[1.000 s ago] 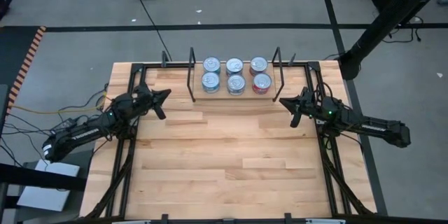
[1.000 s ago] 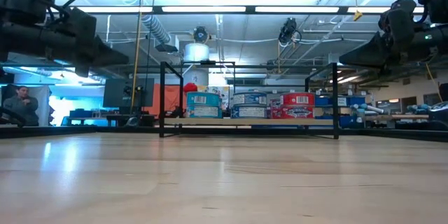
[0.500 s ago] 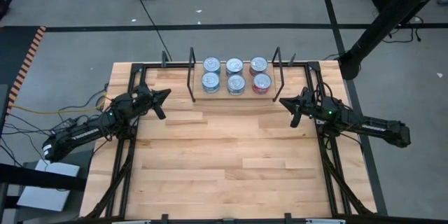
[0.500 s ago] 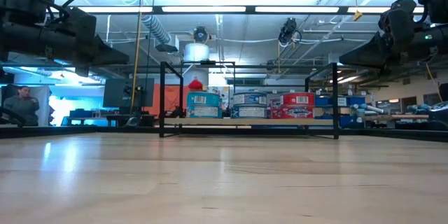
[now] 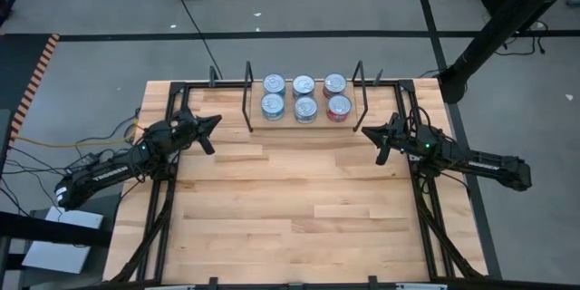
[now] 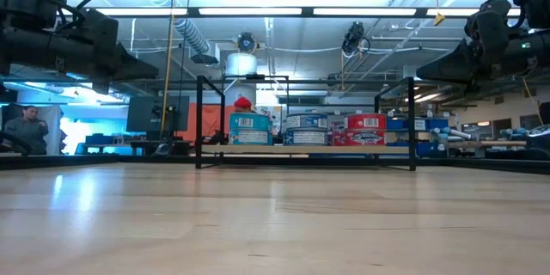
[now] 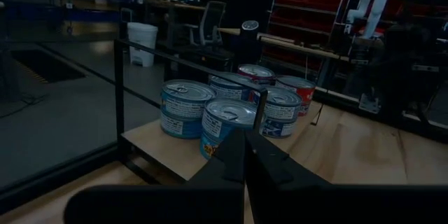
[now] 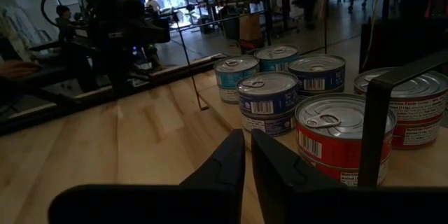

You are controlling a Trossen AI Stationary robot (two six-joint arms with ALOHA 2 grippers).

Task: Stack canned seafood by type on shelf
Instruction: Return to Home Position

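Note:
The canned seafood (image 5: 305,98) stands in short stacks on the shelf (image 5: 290,121) at the table's far edge, in two rows of three between the black wire uprights. Teal labels are on the left, blue in the middle, red on the right. The cans also show in the low view (image 6: 307,128) and in both wrist views (image 7: 231,108) (image 8: 308,105). My left gripper (image 5: 217,120) (image 7: 245,143) hovers left of the shelf, shut and pointing at it. My right gripper (image 5: 365,130) (image 8: 248,143) hovers to the shelf's right, shut, mirroring it. Neither gripper touches a can.
Black frame rails (image 5: 168,190) (image 5: 426,195) run along the table's left and right sides under the arms. The wooden table top (image 5: 290,208) stretches from the shelf to the near edge. A person (image 6: 26,129) sits far off in the room behind.

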